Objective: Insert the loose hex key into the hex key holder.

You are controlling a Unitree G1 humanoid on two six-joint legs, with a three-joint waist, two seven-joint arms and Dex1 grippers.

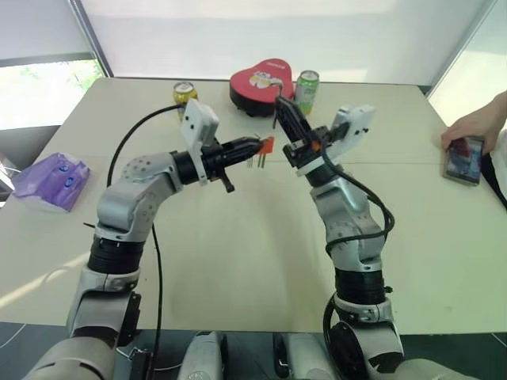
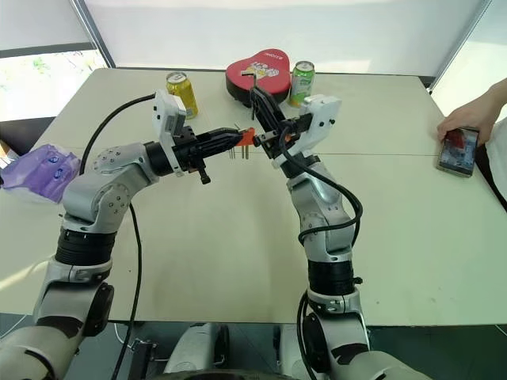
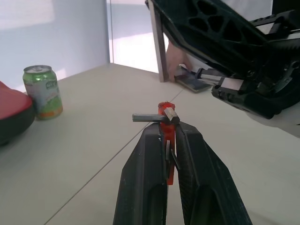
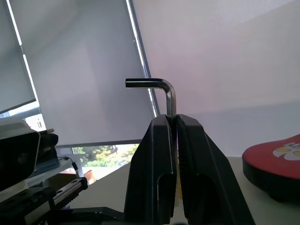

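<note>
Right wrist view: right gripper (image 4: 172,123) clamped on loose hex key (image 4: 159,86); left wrist view: left gripper (image 3: 168,136) clamped on hex key holder (image 3: 165,110).

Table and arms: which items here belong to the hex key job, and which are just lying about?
In the job:
- hex key holder, gripped in the left claw
- loose hex key, gripped in the right claw

Lying about:
- red heart-shaped tin
- green can
- yellow can
- purple packet
- phone under a person's hand
</note>
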